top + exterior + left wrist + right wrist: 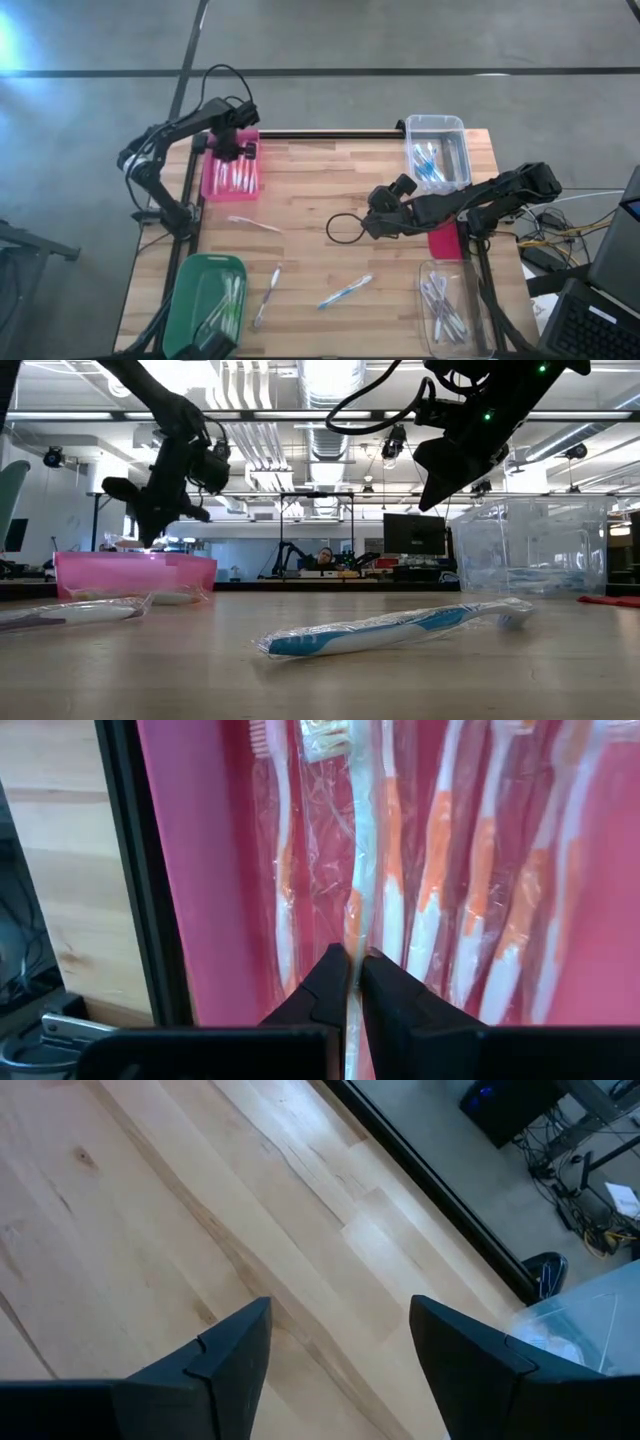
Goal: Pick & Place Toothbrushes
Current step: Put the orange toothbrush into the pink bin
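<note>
Left gripper (352, 982) pinched on a wrapped toothbrush (362, 860) over the pink bin (212, 178) at ten o'clock; right gripper (340, 1350) spread wide, empty, above mid-tabletop (310, 190).

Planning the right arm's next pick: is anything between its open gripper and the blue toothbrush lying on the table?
Nothing visible. The right gripper hangs open above bare wood, and the blue toothbrush lies alone nearer the front edge, apart from the other loose brushes and bins.

Bare wood under the right gripper (372, 226); blue toothbrush (345, 291) nearby.
</note>
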Controlling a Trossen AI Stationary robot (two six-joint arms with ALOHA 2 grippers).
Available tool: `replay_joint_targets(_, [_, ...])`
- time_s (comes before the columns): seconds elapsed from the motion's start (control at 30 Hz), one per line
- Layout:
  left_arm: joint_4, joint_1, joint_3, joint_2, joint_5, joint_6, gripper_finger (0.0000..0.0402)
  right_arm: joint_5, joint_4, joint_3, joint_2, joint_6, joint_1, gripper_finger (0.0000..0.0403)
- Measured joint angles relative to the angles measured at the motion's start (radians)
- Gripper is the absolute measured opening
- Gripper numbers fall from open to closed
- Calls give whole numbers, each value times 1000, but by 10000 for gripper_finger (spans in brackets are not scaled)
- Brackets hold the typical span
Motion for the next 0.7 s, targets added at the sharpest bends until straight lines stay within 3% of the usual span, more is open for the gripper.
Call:
replay_joint_targets(0.4, [-2,32,0,66,-45,-25,23,0,-6,0,0,-2,-1,207])
replay_joint_targets(0.7, [2,35,0,65,-51,-2,60,11,-6,0,0,-2,-1,214])
